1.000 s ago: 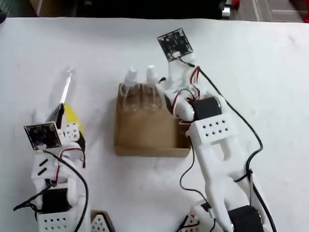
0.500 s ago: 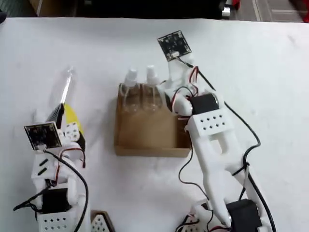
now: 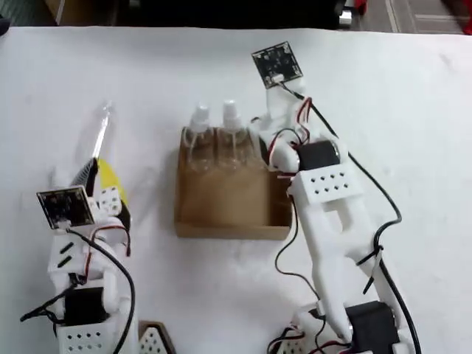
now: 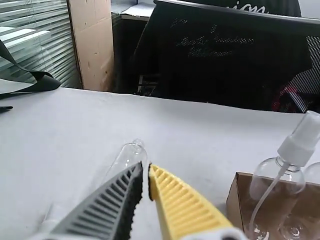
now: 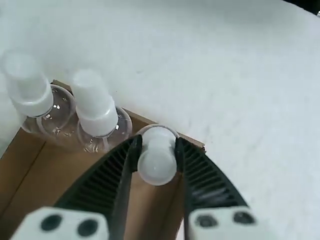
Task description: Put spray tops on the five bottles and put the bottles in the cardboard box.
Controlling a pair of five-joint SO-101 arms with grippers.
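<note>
– What was hidden from above?
– The third bottle (image 5: pixel 156 162) was covered by the right arm (image 3: pixel 328 195).
– And cut off?
– The cardboard box (image 4: pixel 239 205) was cut by the left wrist view's edge.

office, mesh desk chair (image 4: pixel 235 55), window blinds (image 4: pixel 30 25)

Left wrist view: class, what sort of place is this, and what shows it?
Probably an office or workroom: window blinds, what looks like a black office chair behind the white table.

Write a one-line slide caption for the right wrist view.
Right gripper clamps a third bottle by its spray top at the box corner, beside two capped bottles.
</note>
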